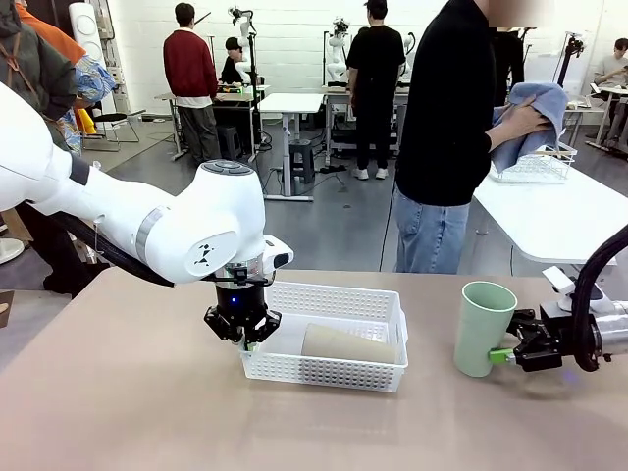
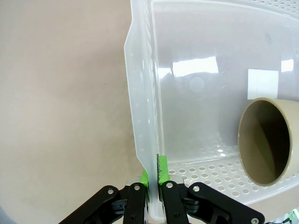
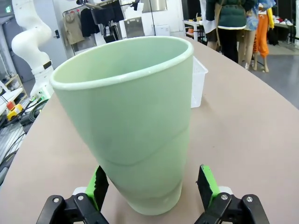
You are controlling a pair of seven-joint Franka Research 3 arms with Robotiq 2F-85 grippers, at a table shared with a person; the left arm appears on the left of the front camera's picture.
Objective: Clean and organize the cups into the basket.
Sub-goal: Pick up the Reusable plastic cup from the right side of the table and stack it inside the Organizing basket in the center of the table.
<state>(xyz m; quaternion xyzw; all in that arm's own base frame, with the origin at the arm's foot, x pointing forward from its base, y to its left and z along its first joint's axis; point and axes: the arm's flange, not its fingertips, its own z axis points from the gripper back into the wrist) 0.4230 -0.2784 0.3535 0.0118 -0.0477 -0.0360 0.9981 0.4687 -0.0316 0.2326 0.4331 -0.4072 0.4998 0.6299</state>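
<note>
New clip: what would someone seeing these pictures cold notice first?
The left gripper is clamped on the left end wall of the white basket, a tan cup lying on its side inside. At the right of the table, a mint green cup stands between the open fingers of the right gripper.

Front: wide, across table; left wrist: close above basket; right wrist: close beside mint cup

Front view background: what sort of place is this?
Probably a robotics lab or workshop: white robot arm at a tan table, rows of white desks behind, people standing at them.
</note>
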